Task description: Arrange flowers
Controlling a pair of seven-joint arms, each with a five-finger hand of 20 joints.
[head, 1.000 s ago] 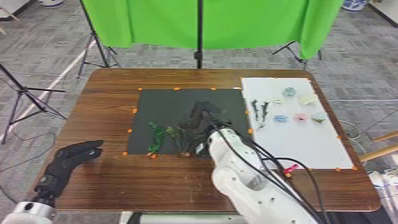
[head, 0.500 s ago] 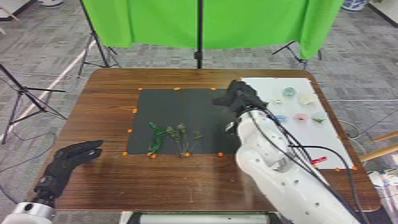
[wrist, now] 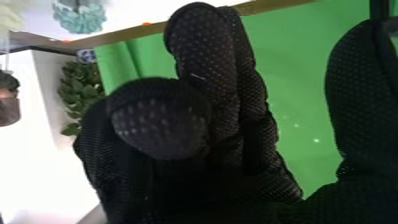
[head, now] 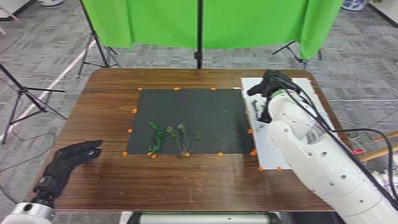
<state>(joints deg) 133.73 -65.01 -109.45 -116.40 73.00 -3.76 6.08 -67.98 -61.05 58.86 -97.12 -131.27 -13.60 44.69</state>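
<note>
The right hand [head: 273, 88] is open above the far part of the white sheet [head: 270, 157]. In the right wrist view its long fingers [wrist: 202, 47] stand straight, close alongside one another, while one nearer finger bends over toward the camera and the thumb [wrist: 360, 100] stands well apart from them. Beyond this hand, the same view shows a teal flower [wrist: 80, 19] and a cream flower [wrist: 9, 20] on the white surface; which way their stems run I cannot tell.

In the head view, a small green stem [head: 256, 106] lies on the white sheet just left of the right hand, its long axis running roughly near to far.

Farther left, on the black sheet [head: 191, 112], a leafy green sprig [head: 157, 139] lies lengthwise from near to far, with a slight bend. Just to its right are thin branching sprigs [head: 182, 137]: their leafy heads point to the far side and fan apart, one leaning right, and their narrow stems draw together toward the sheet's near edge.

The left hand [head: 69, 155] is at the left side of the brown tabletop [head: 178, 185], well apart from the sprigs. Its fingers are extended, loosely together, pointing forward and to the right.
</note>
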